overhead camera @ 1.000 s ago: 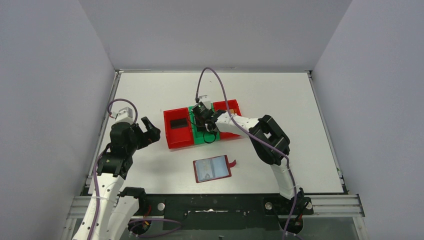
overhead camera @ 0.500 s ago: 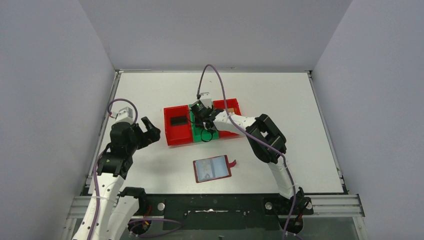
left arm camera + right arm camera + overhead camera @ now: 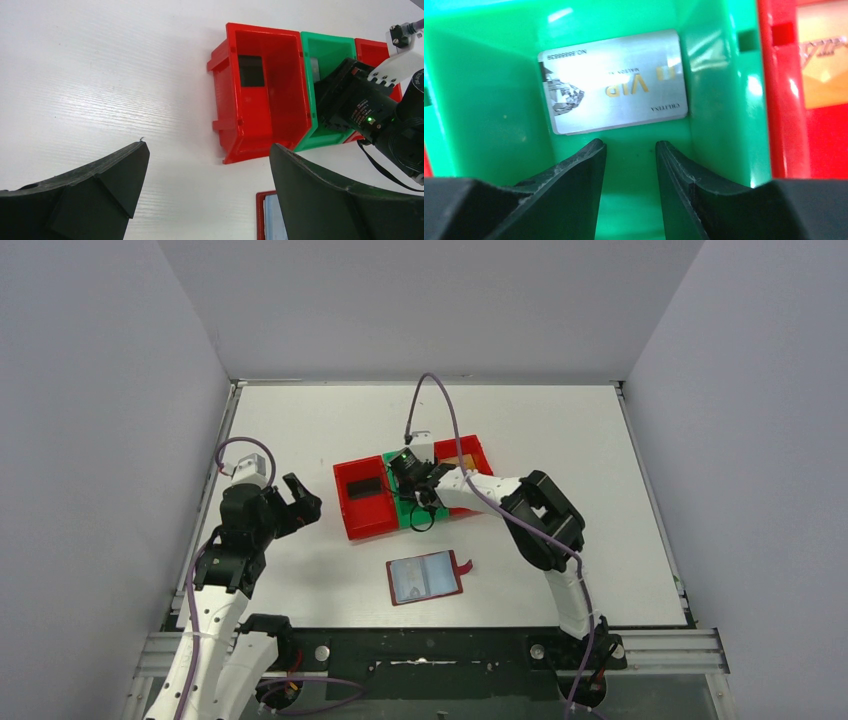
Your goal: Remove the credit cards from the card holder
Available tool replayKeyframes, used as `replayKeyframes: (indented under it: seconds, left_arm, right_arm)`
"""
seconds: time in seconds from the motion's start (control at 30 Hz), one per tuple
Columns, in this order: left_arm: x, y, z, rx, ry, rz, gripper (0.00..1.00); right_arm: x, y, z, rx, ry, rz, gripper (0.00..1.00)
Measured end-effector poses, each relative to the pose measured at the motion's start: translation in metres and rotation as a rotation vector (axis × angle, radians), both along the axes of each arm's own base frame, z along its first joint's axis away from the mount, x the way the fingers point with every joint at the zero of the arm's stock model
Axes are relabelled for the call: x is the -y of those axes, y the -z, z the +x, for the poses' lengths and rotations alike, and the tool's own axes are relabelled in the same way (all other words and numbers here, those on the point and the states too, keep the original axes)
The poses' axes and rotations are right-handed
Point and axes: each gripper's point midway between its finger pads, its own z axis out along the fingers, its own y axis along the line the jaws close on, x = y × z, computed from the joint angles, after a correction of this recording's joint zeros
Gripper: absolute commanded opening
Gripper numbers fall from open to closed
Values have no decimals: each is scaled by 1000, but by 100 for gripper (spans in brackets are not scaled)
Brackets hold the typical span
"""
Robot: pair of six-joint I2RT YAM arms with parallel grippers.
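Observation:
The card holder [image 3: 425, 577] lies open on the table near the front, dark red with blue-grey pockets; its corner shows in the left wrist view [image 3: 267, 217]. A silver-grey card [image 3: 614, 95] lies flat in the green bin [image 3: 724, 75]. A black card [image 3: 251, 70] lies in the left red bin [image 3: 227, 100]. A gold-tan card [image 3: 824, 75] lies in the right red bin [image 3: 781, 100]. My right gripper [image 3: 629, 147] is inside the green bin just short of the silver card, jaws slightly apart and empty. My left gripper [image 3: 208, 146] is open and empty, left of the bins.
The three bins stand joined in a row mid-table [image 3: 365, 498], with the right arm [image 3: 540, 515] reaching over them from the right. A purple cable [image 3: 440, 405] loops above the bins. White walls enclose the table.
The row of bins has slid a little to the right and turned slightly, together with my right gripper. The left arm and the card holder have not moved.

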Motion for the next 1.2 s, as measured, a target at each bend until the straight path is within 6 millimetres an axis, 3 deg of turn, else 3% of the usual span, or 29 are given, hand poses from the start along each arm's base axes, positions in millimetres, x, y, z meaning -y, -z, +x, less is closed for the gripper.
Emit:
replayKeyframes:
  seconds: [0.2,0.43,0.7,0.83,0.9,1.03,1.2]
  left_arm:
    - [1,0,0,0,5,-4,93]
    - [1,0,0,0,5,-3,93]
    - [1,0,0,0,5,-4,93]
    - [1,0,0,0,5,-4,93]
    - [1,0,0,0,5,-3,93]
    - [1,0,0,1,5,-4,93]
    - [0,0,0,1,0,-4,93]
  right_arm:
    - [15,0,-11,-7,23,-13,44]
    - [14,-8,-13,-8,-3,-8,45]
    - [1,-71,1,83,-39,64,47]
    - [0,-102,-4,127,-55,100,54]
    - [5,-119,-15,155,-56,118,57]
    - [18,-134,-60,180,-80,166,58]
    - [24,-108,-127,129,-130,180,61]
